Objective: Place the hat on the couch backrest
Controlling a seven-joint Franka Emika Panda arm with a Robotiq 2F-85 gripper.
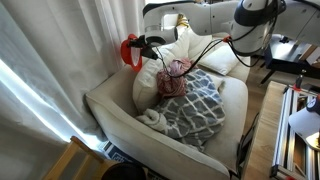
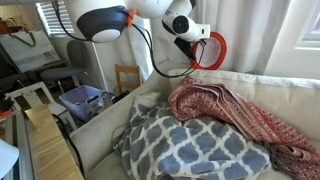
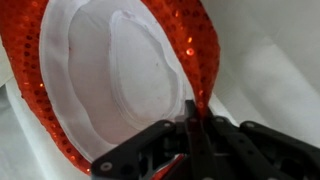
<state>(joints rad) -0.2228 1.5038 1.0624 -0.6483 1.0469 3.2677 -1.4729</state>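
- While clamped on the brim of the hat (image 3: 120,70), enters the wrist view from the bottom edge as a black gripper (image 3: 192,122), jaws drawn almost together with only the red brim pinched between them.
- Shows a bright red sequinned rim around a pale white inside, turned toward the wrist camera.
- Hangs in the air above the couch backrest (image 2: 290,92), not touching it, in both exterior views: hat standing on edge at the tip of the white arm (image 2: 95,22).
- Lies against the front of the couch backrest: reddish-pink knitted bundle (image 2: 240,110).
- Spreads below the couch backrest, touching that bundle: grey-and-white patterned blanket (image 2: 190,145).
- Falls behind the couch backrest: pale curtain (image 1: 45,60).
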